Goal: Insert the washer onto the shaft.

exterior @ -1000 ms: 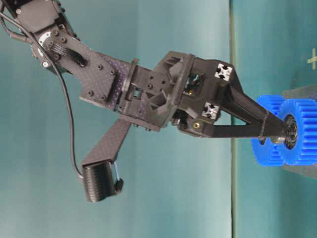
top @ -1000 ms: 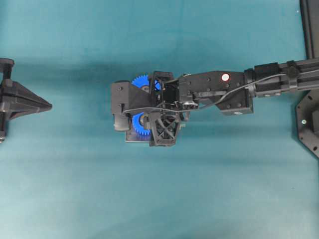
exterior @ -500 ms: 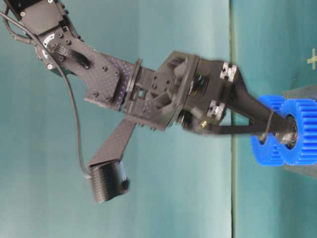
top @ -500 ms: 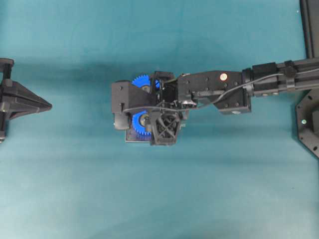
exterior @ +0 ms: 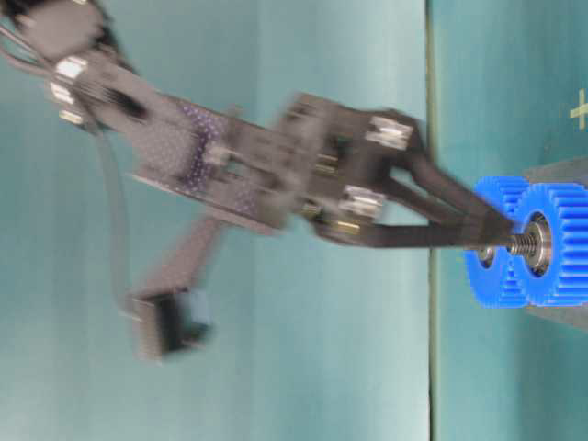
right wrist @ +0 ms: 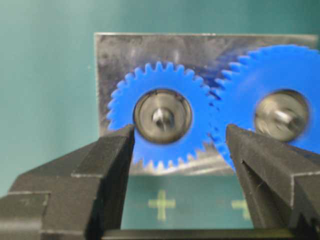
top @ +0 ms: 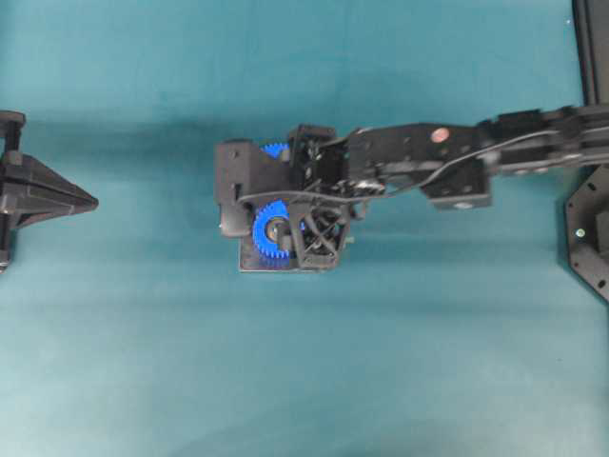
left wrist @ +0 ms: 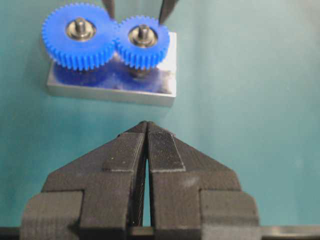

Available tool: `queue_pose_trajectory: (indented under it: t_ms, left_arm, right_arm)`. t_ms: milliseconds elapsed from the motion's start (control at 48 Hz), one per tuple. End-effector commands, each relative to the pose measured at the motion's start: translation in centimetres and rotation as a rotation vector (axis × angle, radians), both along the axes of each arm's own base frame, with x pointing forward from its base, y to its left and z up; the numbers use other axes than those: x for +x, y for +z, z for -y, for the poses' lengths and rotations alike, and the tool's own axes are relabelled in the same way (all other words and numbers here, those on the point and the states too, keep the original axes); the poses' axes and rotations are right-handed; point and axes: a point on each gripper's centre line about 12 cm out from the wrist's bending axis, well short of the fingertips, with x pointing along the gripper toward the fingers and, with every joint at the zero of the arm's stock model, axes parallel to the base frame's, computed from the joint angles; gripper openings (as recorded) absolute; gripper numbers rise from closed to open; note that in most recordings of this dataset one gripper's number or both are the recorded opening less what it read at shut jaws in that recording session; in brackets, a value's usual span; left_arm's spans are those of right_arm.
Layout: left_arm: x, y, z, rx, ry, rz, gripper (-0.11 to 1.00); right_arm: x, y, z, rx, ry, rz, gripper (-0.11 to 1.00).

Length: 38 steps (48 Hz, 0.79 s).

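Overhead exterior view, left to right: left gripper parked at the table's left edge, fingers pressed together to a point, nothing between them, well apart from the gear block. Near the middle, a metal base plate on the teal table, carrying 2 blue gears, the nearer gear partly exposed, the farther gear mostly hidden under the arm. Right gripper above the block, reached in from the right.

Left wrist view: larger gear on the left, smaller gear on the right, teeth meshed, each on its own shaft; 2 dark fingertips of the right gripper just behind the smaller gear.

Right wrist view: right gripper's jaws spread wide, holding nothing, astride the smaller gear. Washer seated on the shaft at that gear's hub, shaft tip poking through its centre. Second gear blurred at right.

Table-level view: arm blurred, fingertips just short of the gear face.
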Motion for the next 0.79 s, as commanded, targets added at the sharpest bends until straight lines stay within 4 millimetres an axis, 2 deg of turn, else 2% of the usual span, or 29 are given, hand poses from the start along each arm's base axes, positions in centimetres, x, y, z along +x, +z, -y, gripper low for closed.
queue_pose_trajectory:
  t_ms: [0, 354, 646, 771]
  left_arm:
    - [0.0, 0.7, 0.0, 0.001, 0.0, 0.028, 0.01]
    - [-0.6, 1.3, 0.0, 0.009, -0.003, 0.069, 0.01]
    - [-0.6, 1.4, 0.0, 0.016, -0.006, 0.074, 0.01]
    - [-0.6, 1.3, 0.0, 0.016, -0.006, 0.069, 0.01]
  right_arm:
    - [-1.0, 3.0, 0.1, -0.002, -0.002, 0.066, 0.74]
    - [-5.1, 4.1, 1.6, 0.007, -0.069, 0.127, 0.73]
    - [-8.4, 5.5, 2.6, 0.0, -0.105, 0.301, 0.71]
    - [-10.1, 5.2, 2.5, -0.003, -0.106, 0.336, 0.69]
